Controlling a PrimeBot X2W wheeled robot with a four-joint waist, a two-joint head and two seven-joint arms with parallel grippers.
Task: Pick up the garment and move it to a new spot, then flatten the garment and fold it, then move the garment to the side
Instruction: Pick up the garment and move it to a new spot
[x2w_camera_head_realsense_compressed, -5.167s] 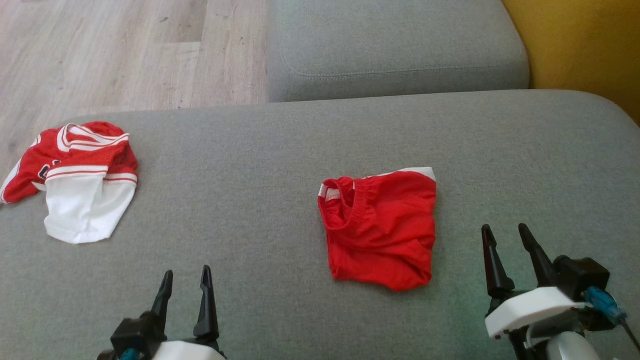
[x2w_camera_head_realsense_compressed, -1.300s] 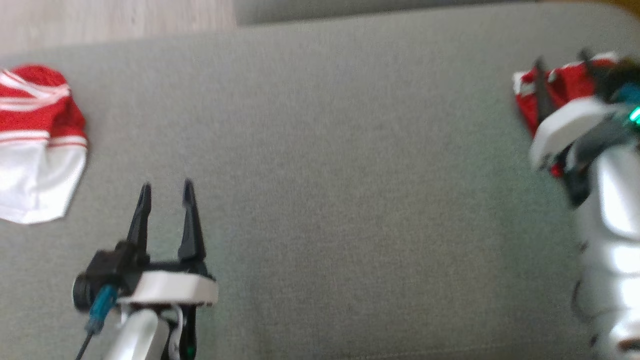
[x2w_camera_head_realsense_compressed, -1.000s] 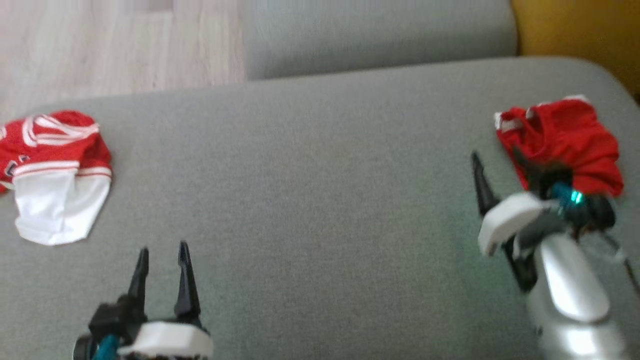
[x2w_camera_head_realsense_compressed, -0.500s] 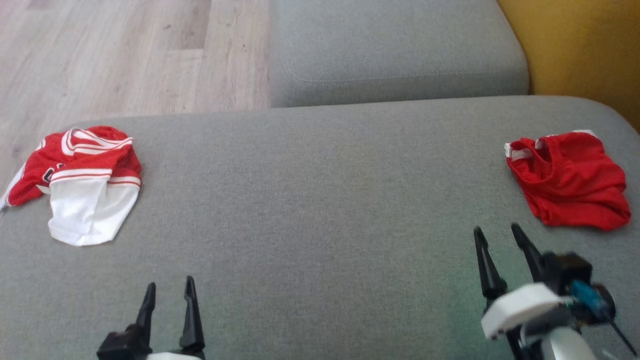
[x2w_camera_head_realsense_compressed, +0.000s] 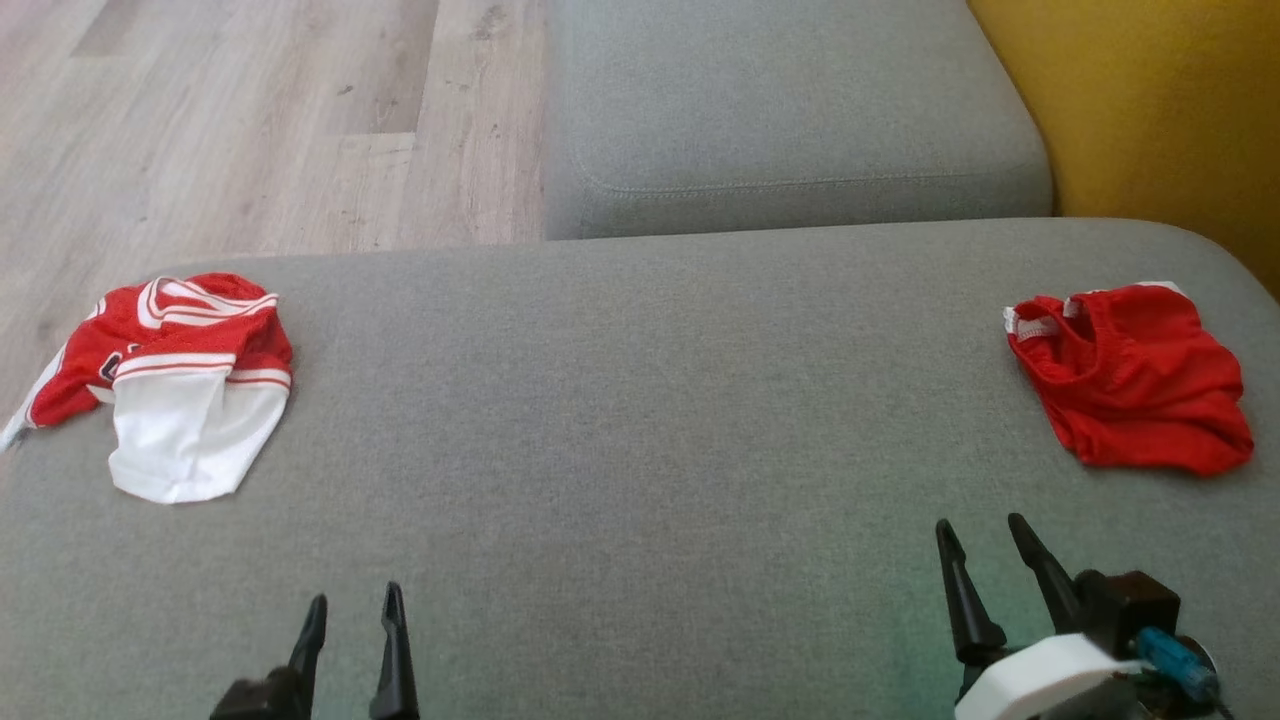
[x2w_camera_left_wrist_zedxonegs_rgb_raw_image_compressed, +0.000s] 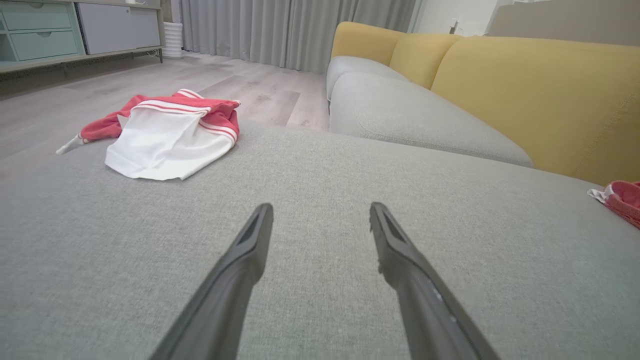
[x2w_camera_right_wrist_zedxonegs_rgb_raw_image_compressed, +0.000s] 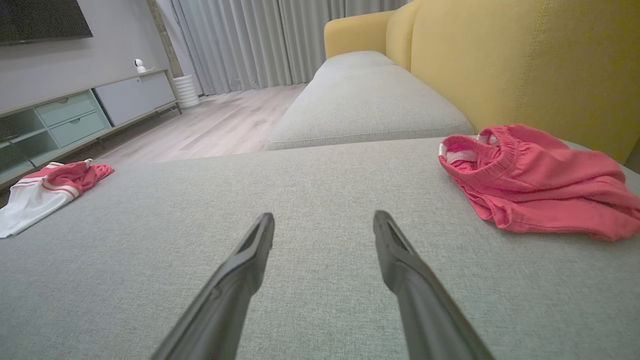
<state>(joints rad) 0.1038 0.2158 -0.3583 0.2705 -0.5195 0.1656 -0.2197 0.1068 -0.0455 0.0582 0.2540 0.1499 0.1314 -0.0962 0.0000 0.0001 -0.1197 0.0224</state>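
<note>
Gaping wide, holding nothing: left pincer (x2w_camera_head_realsense_compressed: 355, 597), right pincer (x2w_camera_head_realsense_compressed: 978, 522); red garment (x2w_camera_head_realsense_compressed: 1125, 390) lies near right one, untouched.

Red garment (x2w_camera_head_realsense_compressed: 1130, 375), folded, lying far right

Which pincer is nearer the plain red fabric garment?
Right. The right pincer sits just short of the plain red fabric garment; the left pincer is far to its left.
</note>
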